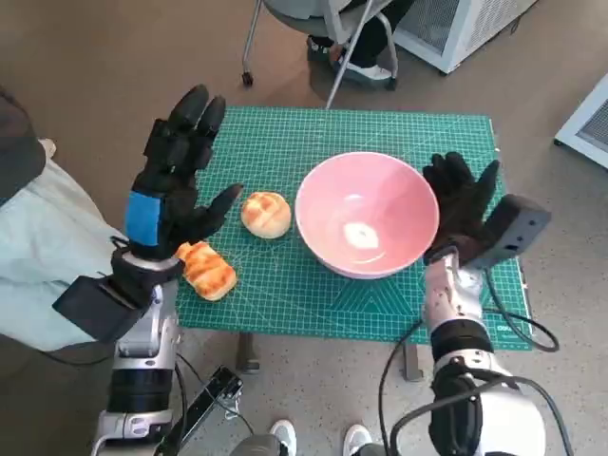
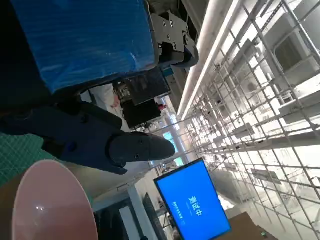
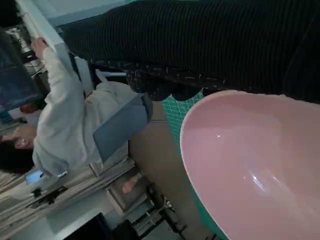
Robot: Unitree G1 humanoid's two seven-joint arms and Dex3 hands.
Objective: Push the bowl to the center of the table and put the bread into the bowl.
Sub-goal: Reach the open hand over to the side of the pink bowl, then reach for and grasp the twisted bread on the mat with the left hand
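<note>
Bowl point(image 1: 367, 214) is sitting empty near mid-table with my right hand point(image 1: 460, 199) resting spread against its rim, while I am holding my left hand point(image 1: 179, 171) released above both breads point(image 1: 266, 214), still unloaded.

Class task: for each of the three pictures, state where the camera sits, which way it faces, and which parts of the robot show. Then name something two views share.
Head view: on the robot's head, looking steeply down at the green mat; both forearms, left hand and right hand show.
Left wrist view: behind the left hand, facing out into the room towards a blue screen.
Right wrist view: behind the right hand, facing a seated person.
Shared: all three show the pink bowl.
</note>
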